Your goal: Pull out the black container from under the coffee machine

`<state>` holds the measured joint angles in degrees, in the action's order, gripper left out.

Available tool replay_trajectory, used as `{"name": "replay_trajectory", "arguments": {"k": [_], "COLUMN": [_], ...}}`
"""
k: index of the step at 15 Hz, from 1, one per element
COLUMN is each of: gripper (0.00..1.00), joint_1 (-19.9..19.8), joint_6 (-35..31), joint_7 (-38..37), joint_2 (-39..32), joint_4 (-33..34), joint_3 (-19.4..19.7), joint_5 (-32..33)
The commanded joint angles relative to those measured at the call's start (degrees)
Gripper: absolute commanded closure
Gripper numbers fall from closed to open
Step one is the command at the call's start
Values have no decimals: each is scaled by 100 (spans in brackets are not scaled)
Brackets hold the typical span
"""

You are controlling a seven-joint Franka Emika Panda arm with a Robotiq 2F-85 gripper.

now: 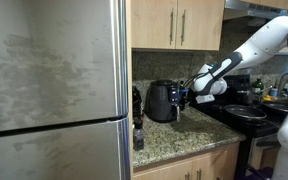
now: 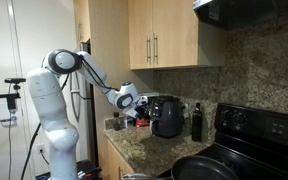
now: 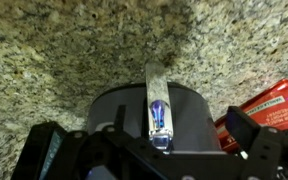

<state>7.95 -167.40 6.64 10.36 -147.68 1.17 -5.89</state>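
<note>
Gripper [image 3: 144, 135] spread wide at glossy rounded coffee machine [image 1: 162, 101] on speckled granite counter [image 1: 184, 135].

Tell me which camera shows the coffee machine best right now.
An exterior view shows the coffee machine best: whole, side-on, the gripper close beside it. In an exterior view the machine is also whole, but crowded by the gripper. The wrist view catches only a dark rounded part, close up.
</note>
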Motion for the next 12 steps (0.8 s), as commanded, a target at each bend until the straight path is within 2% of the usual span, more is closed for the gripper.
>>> {"name": "replay_trajectory", "arguments": {"k": [1, 4, 6, 8, 9, 10, 11, 12], "gripper": [0, 0, 0, 0, 0, 0, 0, 0], "joint_1": [-227, -253, -130, -239, -138, -45, -150, -136], "joint_6": [867, 872, 682, 225, -98, 376, 171, 192], "joint_7": [-242, -273, -42, -261, -143, -653, -280, -363], "joint_2": [129, 120, 91, 46, 10, 67, 64, 72], "joint_4": [36, 46, 44, 26, 20, 601, 101, 222], "joint_3": [-144, -159, -102, -170, -123, -424, -187, -253], "joint_5": [280, 389, 187, 369, 173, 228, 245, 251]}}
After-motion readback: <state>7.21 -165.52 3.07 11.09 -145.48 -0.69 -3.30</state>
